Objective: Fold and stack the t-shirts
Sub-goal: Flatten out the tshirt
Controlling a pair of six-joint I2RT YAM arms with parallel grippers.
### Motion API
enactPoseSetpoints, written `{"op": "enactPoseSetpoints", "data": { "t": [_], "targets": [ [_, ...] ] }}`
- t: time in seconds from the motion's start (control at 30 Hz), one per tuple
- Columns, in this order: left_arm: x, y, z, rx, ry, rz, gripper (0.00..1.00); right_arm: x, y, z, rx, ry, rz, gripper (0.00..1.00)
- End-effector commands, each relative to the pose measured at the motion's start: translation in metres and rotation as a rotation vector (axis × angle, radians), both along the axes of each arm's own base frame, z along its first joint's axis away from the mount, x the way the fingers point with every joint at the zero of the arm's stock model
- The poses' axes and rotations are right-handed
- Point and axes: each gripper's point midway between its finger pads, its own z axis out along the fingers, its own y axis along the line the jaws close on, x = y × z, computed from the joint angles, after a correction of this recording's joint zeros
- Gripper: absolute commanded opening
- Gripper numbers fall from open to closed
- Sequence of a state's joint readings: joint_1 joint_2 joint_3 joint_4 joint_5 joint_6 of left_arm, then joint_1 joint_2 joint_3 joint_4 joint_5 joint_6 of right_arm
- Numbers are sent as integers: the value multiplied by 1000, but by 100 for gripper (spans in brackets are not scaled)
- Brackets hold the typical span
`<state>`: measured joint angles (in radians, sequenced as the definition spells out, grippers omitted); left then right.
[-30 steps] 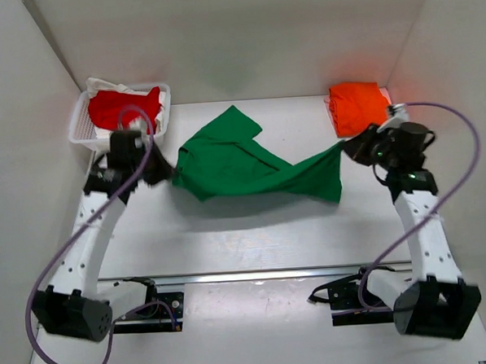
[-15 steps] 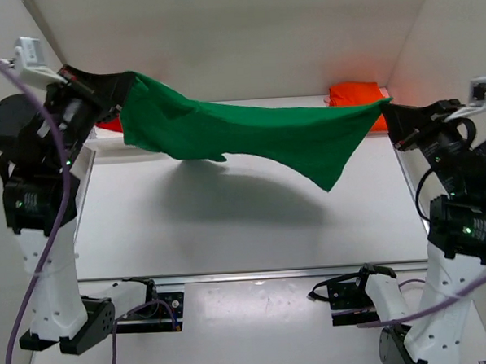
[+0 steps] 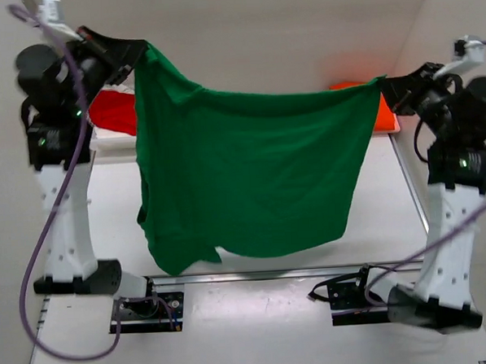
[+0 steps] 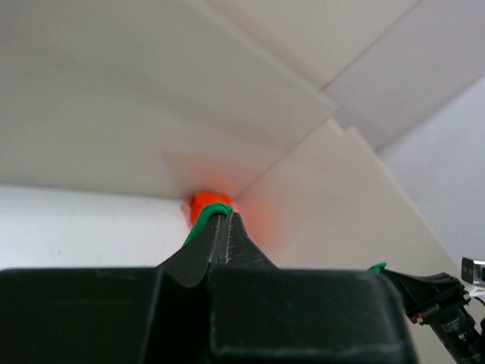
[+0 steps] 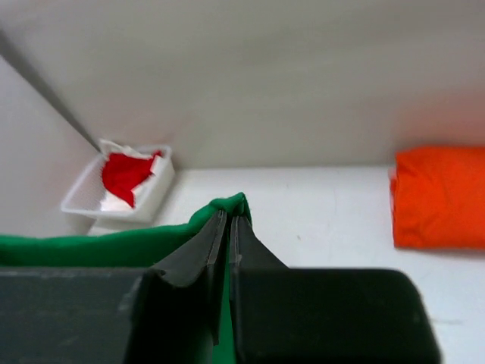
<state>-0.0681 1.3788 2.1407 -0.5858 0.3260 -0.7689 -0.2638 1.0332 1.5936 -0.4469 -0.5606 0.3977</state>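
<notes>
Green t-shirt (image 3: pixel 251 173) hangs between left tool (image 3: pixel 136 51) and right tool (image 3: pixel 387 83)

green t-shirt (image 3: pixel 251 173) seen plain, solid bright green, red t-shirt (image 3: pixel 113 114) solid red, orange t-shirt (image 5: pixel 439 197) solid orange, basket (image 5: pixel 83 193) white, mesh-patterned, table (image 3: pixel 391 207) plain white, left arm (image 3: pixel 65 216) and right arm (image 3: pixel 450 236) white with black joints, cables (image 3: pixel 25 303) purple, back wall (image 3: pixel 243 35) off-white, orange-tinted near orange t-shirt

You will find no readable text, label, brand, number or sign on anything in these views.
</notes>
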Motion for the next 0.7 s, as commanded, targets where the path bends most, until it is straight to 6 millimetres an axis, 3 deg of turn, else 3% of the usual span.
{"op": "enactPoseSetpoints", "data": {
  "t": [0.0, 0.13, 0.2, 0.23, 0.27, 0.3, 0.33, 0.4, 0.47, 0.53, 0.67],
  "targets": [
    [56, -1, -43, -1, 114, -36, 0, 42, -16, -22, -27, 46, -19, 0],
    [96, 11, -63, 12, 142, -5, 0, 78, -32, -37, -44, 68, -49, 0],
    [108, 9, -60, 14, 130, -17, 0, 93, -39, -30, -64, 53, -60, 0],
    [105, 8, -46, 14, 97, -24, 0, 106, -44, -38, -65, 81, -65, 0],
    [124, 23, -55, 12, 121, 4, 0, 108, -42, -24, -84, 56, -64, 0],
    [128, 24, -48, 8, 106, -9, 0, 117, -40, -14, -98, 38, -56, 0],
    [130, 26, -38, -1, 81, -10, 0, 129, -42, -20, -100, 60, -61, 0],
    [133, 28, -31, -15, 55, -34, 0, 134, -39, 3, -122, 23, -58, 0],
    [131, 28, -27, -20, 32, -47, 0, 151, -44, 2, -116, 33, -53, 0],
    [125, 30, -20, -15, 8, -42, 0, 153, -50, 13, -107, 12, -61, 0],
    [115, 16, -30, 12, 35, -80, 0, 156, -58, -8, -114, 57, -68, 0]
  ]
}}
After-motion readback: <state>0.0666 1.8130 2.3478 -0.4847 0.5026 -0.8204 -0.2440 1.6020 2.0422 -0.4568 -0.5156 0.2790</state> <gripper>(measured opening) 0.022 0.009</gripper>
